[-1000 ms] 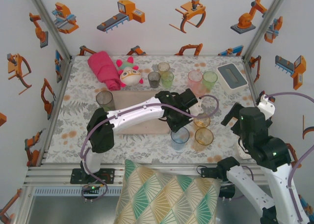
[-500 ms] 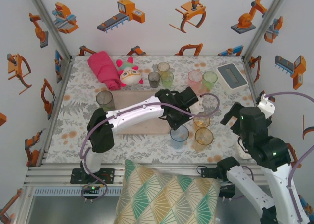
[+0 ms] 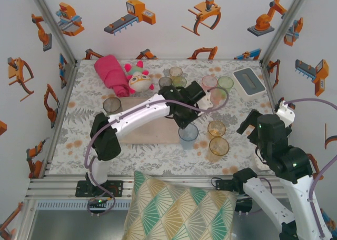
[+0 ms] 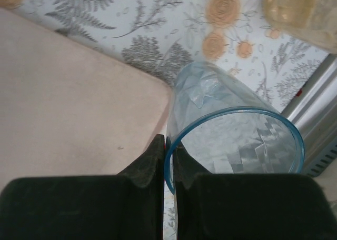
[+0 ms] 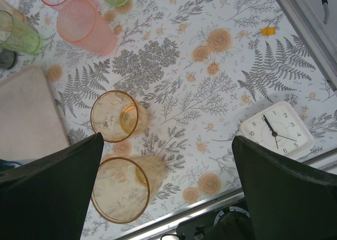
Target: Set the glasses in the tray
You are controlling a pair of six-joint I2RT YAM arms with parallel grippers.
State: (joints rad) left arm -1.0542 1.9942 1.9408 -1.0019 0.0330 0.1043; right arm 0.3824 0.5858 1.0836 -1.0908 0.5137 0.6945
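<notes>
My left gripper (image 3: 185, 124) is shut on the rim of a blue glass (image 3: 188, 134), one finger inside the glass and one outside. The wrist view shows the blue glass (image 4: 237, 142) hanging tilted just off the corner of the beige tray (image 4: 68, 103), pinched by the left gripper (image 4: 168, 155). The tray (image 3: 150, 130) lies at the table's middle, partly under the left arm. Two amber glasses (image 3: 216, 128) (image 3: 219, 146) stand to the right. My right gripper (image 5: 168, 161) is open to the right of the amber glasses (image 5: 121, 190), holding nothing.
Grey, green, amber and pink glasses (image 3: 209, 82) cluster at the back, and a grey glass (image 3: 111, 105) stands left of the tray. A pink towel (image 3: 111, 74), plush toy (image 3: 138, 78) and grey-white box (image 3: 249, 81) line the back. A white clock (image 5: 276, 129) lies near the front edge.
The left gripper has closed on the blue glass's rim, then lifted it and carried it back and left toward the tray's corner. The right arm has stayed still.
</notes>
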